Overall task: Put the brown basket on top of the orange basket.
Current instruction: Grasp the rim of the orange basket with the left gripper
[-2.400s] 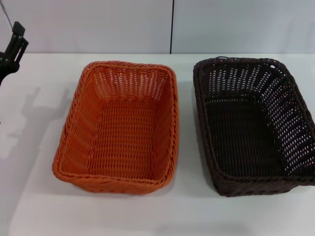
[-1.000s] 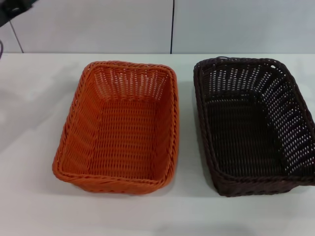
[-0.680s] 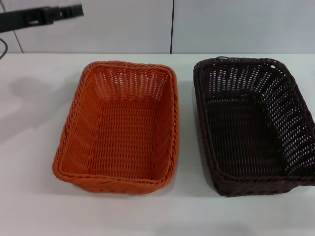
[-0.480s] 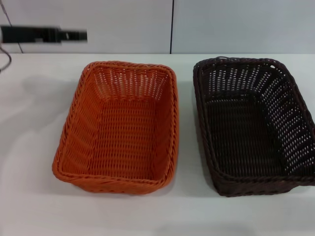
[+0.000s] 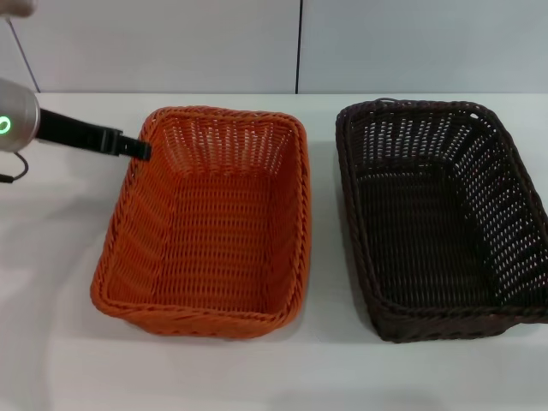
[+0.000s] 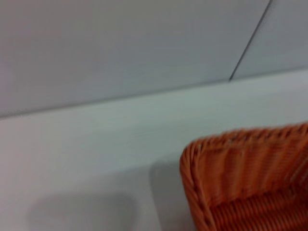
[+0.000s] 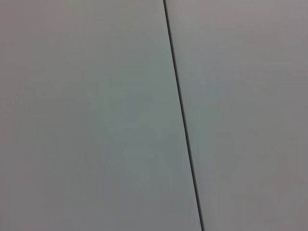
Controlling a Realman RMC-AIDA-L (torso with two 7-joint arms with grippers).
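The orange basket [image 5: 210, 223] sits left of centre on the white table, empty. To its right, with a narrow gap between them, stands the brown basket [image 5: 441, 218], also empty. My left gripper [image 5: 137, 147] reaches in from the left, and its black tip is over the orange basket's rim near the far left corner, at rim height. One corner of the orange basket [image 6: 240, 183] also appears in the left wrist view. The right wrist view holds only a grey wall panel with a dark seam, and the right arm is out of sight.
The white table [image 5: 51, 282] runs on to the left of the orange basket and in front of both baskets. A grey wall [image 5: 214, 43] with a vertical seam stands right behind the table. A thin cable [image 5: 13, 167] hangs by the left arm.
My left arm has swung in from the upper left and come down, so its gripper now lies at the orange basket's far left corner. Neither basket has moved.
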